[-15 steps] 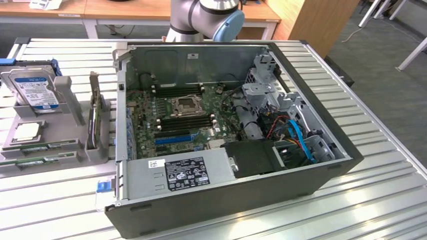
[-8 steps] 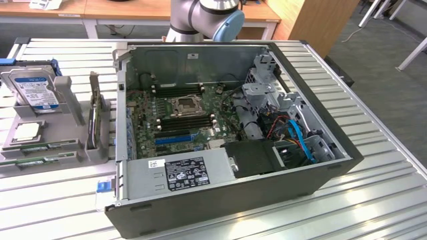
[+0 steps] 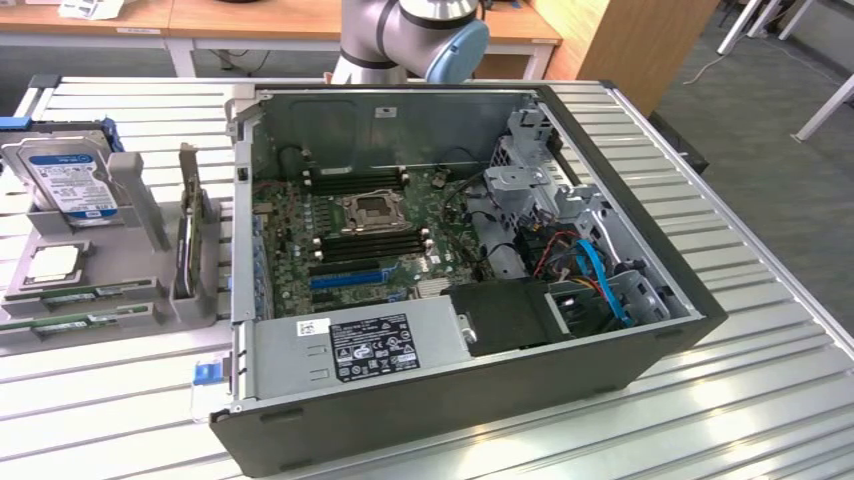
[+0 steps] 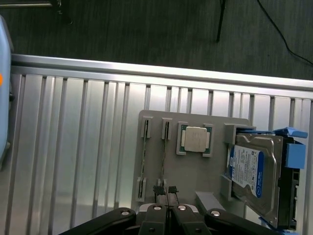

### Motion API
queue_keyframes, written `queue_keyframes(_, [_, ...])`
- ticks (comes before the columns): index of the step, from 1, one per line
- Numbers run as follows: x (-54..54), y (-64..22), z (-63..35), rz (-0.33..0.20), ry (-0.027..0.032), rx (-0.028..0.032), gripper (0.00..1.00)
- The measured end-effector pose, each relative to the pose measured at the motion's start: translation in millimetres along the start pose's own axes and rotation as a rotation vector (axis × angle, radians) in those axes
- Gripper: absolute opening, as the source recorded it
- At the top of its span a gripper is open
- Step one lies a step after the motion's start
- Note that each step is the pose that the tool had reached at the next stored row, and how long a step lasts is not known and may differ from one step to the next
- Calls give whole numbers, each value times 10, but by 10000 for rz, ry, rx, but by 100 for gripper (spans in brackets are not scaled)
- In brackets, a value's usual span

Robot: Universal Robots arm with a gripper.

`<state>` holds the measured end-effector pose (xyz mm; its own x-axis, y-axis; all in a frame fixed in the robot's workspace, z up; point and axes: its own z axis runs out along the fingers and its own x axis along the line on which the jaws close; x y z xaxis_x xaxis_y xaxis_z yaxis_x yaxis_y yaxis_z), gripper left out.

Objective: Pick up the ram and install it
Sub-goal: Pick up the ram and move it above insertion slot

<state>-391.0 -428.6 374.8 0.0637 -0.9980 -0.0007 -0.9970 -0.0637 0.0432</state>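
1. Exterior view: the open computer case (image 3: 467,420) lies on the slatted tabletop (image 3: 761,400), motherboard (image 3: 360,235) exposed, and the arm (image 3: 407,35) rises behind it.
2. At the exterior view's left a grey holder (image 3: 140,200) carries a hard drive (image 3: 67,180) and a processor (image 3: 54,262). The ram (image 3: 96,293) sits on edge in its slot, with a second stick (image 3: 78,323) just beside it.
3. Wrist view: the claw (image 4: 166,191) is pressed together and pinches nothing.
4. The claw lines up over one end of the ram (image 4: 165,152), which sits in the holder (image 4: 195,171) between the processor (image 4: 194,139) and the second stick (image 4: 143,156).
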Motion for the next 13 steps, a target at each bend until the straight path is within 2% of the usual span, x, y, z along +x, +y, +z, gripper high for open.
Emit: queue_keyframes(13, [1, -7, 180, 0, 1, -1, 10])
